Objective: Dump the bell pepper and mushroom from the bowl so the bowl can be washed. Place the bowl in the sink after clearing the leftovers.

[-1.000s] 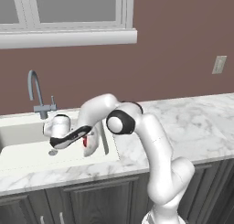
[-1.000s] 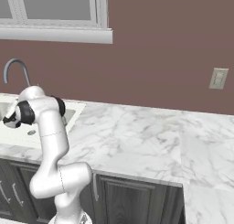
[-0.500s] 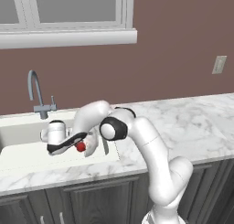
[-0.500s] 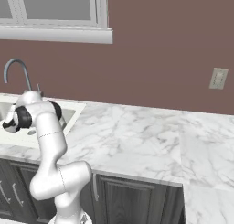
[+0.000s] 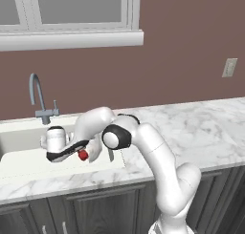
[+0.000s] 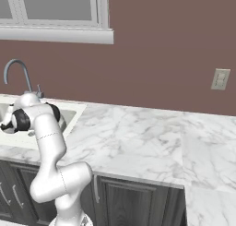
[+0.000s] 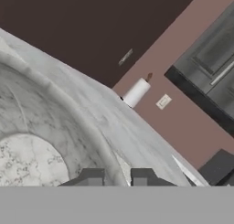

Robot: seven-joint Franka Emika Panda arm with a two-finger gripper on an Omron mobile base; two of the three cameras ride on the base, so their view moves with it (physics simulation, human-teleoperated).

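Bowl point(image 7: 50, 141) seen from the hand camera: a marble-patterned white curved wall with its rim passing between the two dark fingertips point(image 7: 93, 176), so the gripper point(image 7: 118, 177) is clamped on the rim. In the left base view the gripper point(image 5: 56, 156) sits above the sink point(image 5: 28, 159), near the basin's middle, with the hand turned roughly sideways; the bowl itself is hard to make out there. Bell pepper point(image 5: 83, 155): a small red piece just beside the hand on its right, over the sink; whether it rests on anything cannot be told. Faucet point(image 5: 39, 99): grey gooseneck at the far edge of the sink, left of the arm. Counter point(image 5: 191, 132): marble, running right from the sink. Far wall: a window point(image 5: 72, 15) above the faucet and an outlet point(image 5: 230, 68) at far right.
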